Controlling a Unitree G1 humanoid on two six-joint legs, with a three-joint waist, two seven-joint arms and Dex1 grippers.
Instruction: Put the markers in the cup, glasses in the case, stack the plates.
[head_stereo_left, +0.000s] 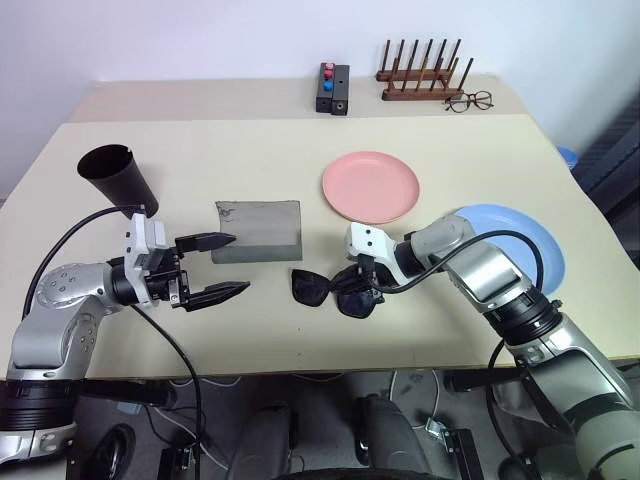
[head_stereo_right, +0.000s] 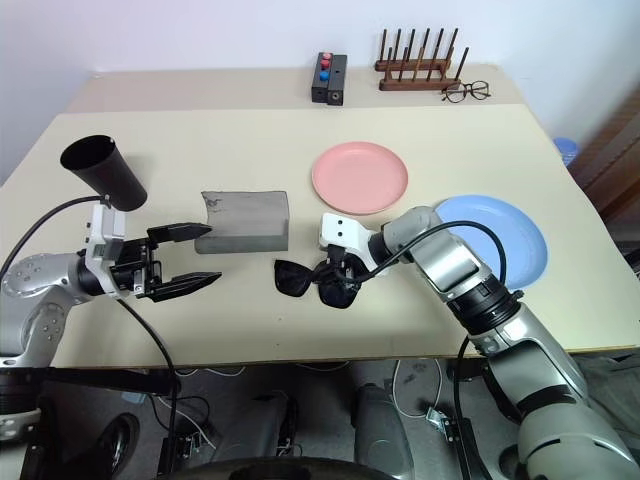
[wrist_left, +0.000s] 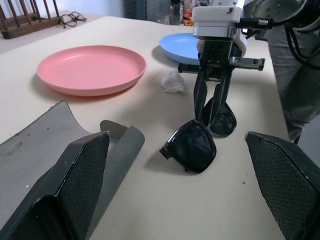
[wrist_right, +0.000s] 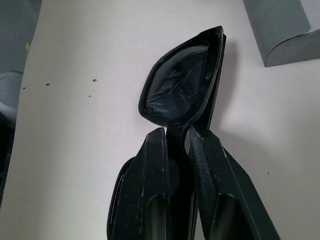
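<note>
You see no brand, label or readable writing on anything here. Count with me: one cup (head_stereo_left: 118, 174), one case (head_stereo_left: 257, 231), one pair of sunglasses (head_stereo_left: 335, 290), two plates, one pair of wire-framed spectacles (head_stereo_left: 468, 101), one wooden rack (head_stereo_left: 424, 72) and one small black box (head_stereo_left: 333, 89) with red and blue knobs on top.

Your right gripper (wrist_right: 177, 137) has its two black fingers pinched together on the bridge of the sunglasses, which lie on the table (head_stereo_left: 180, 140) near the middle of its front edge. One dark lens (wrist_right: 175, 87) sticks out past the fingertips, and the frame is touching the tabletop.

Your left gripper (head_stereo_left: 225, 265) hovers near the front left of the table with its fingers spread wide and nothing between them, pointing across toward the sunglasses.

The grey case lies just beyond that gripper, toward the middle of the table, well short of the back edge. The black cup stands upright near the left edge. The pink plate (head_stereo_left: 370, 186) sits right of centre, and the light blue plate (head_stereo_left: 530, 240) lies near the right edge, partly under your right arm; the two do not touch. The rack, spectacles and box sit along the back edge. A small crumpled white scrap (wrist_left: 173, 81) lies between the pink plate and the right gripper.
</note>
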